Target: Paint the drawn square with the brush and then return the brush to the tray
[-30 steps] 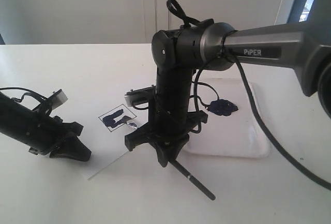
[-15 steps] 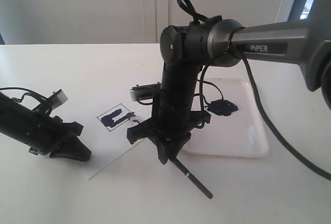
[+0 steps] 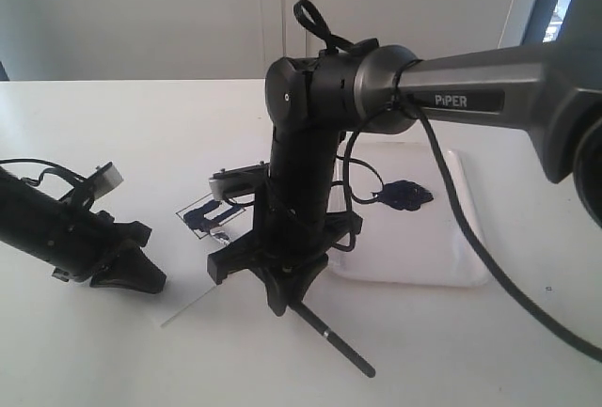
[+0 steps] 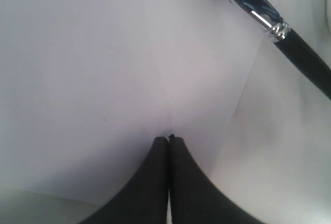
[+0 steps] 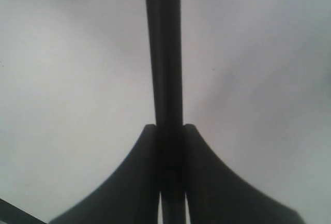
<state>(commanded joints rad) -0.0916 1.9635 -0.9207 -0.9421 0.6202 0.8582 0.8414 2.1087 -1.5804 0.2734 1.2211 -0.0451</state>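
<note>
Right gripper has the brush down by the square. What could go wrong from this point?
1. The brush works close to a corner of the drawn square, so a stroke might stray past the outline.
2. The left gripper, shut, sits on the paper. If it isn't pressing down, the sheet could drag.
3. Carrying the paint-smeared brush to the tray could drip paint on the paper.

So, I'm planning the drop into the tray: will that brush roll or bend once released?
Probably stiff: the brush juts straight from the shut right gripper without sagging. Its thin round handle looks apt to roll, though the raised rim of the tray would likely stop it. Paint on the ferrule suggests its tip may smear.
</note>
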